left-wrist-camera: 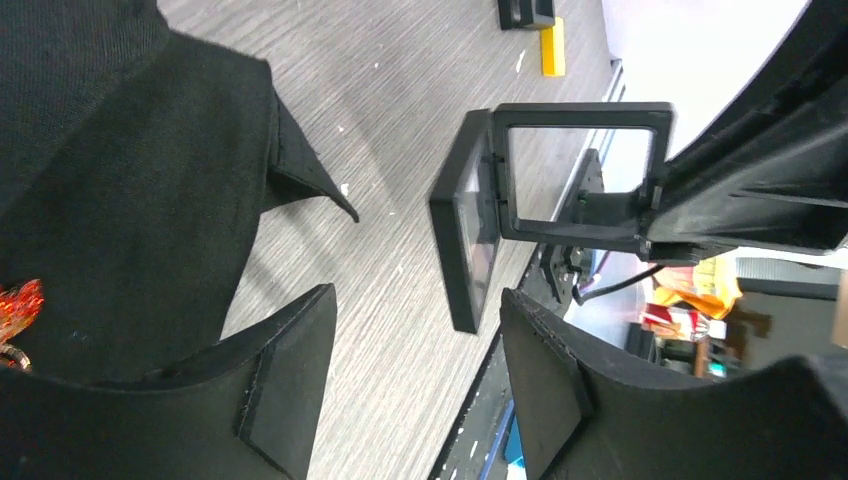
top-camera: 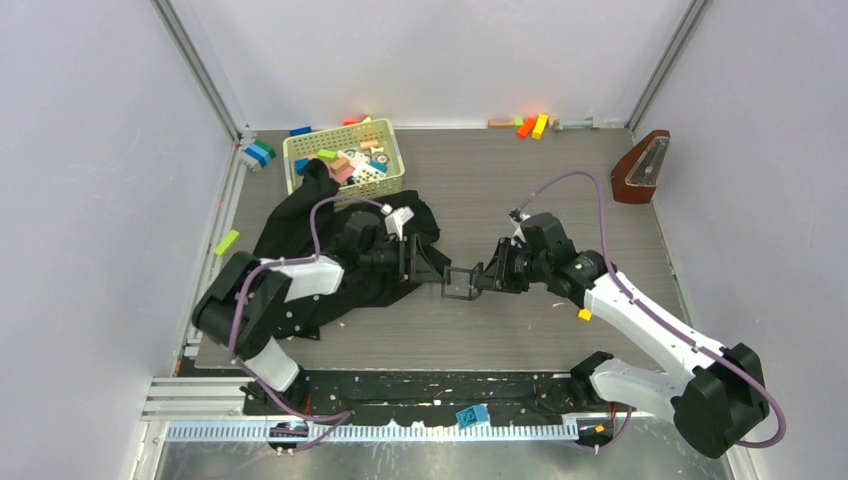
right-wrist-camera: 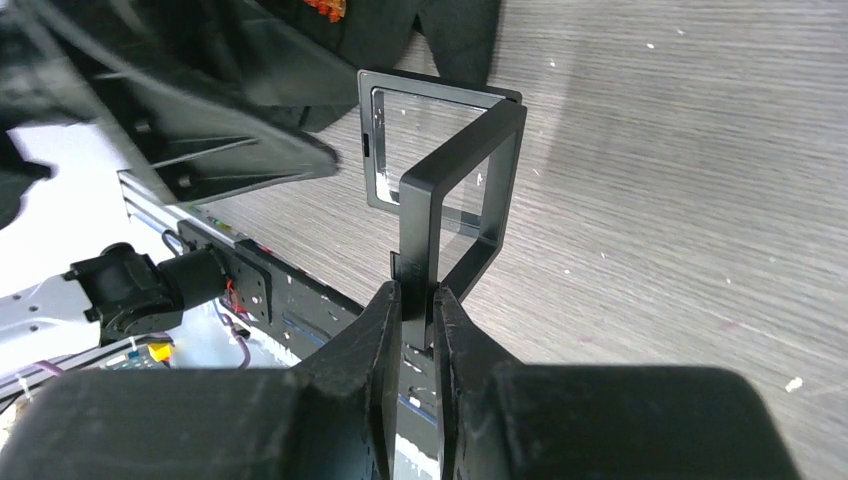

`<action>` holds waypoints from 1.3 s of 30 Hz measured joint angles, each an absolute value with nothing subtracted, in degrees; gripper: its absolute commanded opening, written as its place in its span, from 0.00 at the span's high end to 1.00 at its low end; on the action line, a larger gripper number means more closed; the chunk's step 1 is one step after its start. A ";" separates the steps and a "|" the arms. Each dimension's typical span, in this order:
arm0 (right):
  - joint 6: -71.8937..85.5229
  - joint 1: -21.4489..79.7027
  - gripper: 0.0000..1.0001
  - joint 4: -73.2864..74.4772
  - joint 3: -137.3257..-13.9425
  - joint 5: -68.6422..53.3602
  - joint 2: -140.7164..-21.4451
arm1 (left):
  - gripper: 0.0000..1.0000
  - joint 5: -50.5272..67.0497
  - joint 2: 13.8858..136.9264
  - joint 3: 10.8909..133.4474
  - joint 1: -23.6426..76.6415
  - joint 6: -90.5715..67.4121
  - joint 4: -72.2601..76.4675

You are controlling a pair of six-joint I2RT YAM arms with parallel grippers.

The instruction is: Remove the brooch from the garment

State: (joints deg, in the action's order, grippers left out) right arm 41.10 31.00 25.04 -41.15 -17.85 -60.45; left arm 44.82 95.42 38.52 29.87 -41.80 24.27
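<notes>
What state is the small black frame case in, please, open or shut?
Open: the case has its two square halves spread at an angle, one pinched between the right fingers.

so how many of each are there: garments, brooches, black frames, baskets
garment: 1
brooch: 1
black frame: 1
basket: 1
total: 4

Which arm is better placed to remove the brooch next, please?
Left: the left pincer is open near the brooch on the garment; the right pincer is shut on a black frame.
</notes>
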 measured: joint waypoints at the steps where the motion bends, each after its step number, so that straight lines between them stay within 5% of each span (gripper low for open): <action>1: 40.66 30.98 0.90 27.22 -42.61 -17.37 -61.06 | 0.36 43.38 93.17 38.65 29.87 -39.94 21.85; 8: 38.22 30.52 0.91 37.30 -47.09 -15.44 -63.83 | 0.43 27.03 79.90 40.58 31.14 -27.68 7.16; 15: 36.27 30.13 0.91 41.71 -48.62 -15.07 -64.66 | 0.48 3.38 79.55 45.43 39.86 -18.96 -5.61; 21: 35.86 30.13 0.91 42.39 -48.62 -15.11 -64.66 | 0.36 -10.52 82.43 46.89 43.46 -15.33 -10.98; 39: 35.83 29.87 0.91 42.02 -48.23 -16.75 -64.40 | 0.38 -23.07 95.35 53.89 45.87 -11.27 -13.65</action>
